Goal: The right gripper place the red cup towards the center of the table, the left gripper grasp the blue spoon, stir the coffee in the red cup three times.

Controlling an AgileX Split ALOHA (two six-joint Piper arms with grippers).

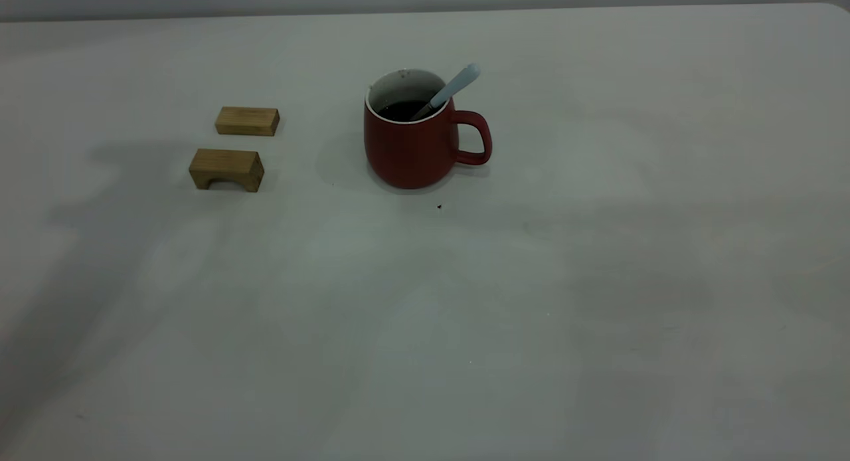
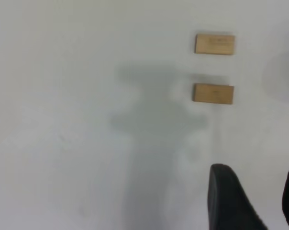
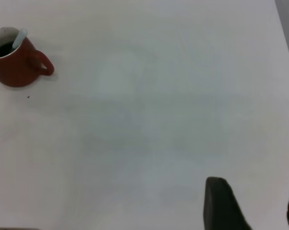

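My left gripper (image 2: 252,201) hangs above the table (image 1: 597,281) with its fingers apart and holding nothing; my right gripper (image 3: 252,206) does likewise, well away from the red cup (image 1: 412,145). Inside that cup the blue spoon (image 1: 446,92) leans on the rim above its handle, bowl in the coffee (image 1: 402,109). Left of the cup lie two wooden blocks (image 1: 227,169).

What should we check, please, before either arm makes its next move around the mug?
1. Red cup upright near mid-table: ok.
2. Blue spoon leaning in the cup, handle over the rim on the handle side: ok.
3. Coffee in the cup, none visibly spilled: ok.
4. Left gripper open, holding nothing, off the cup: ok.
5. Right gripper open, away from the cup: ok.
6. Two wooden blocks apart from the cup: ok.
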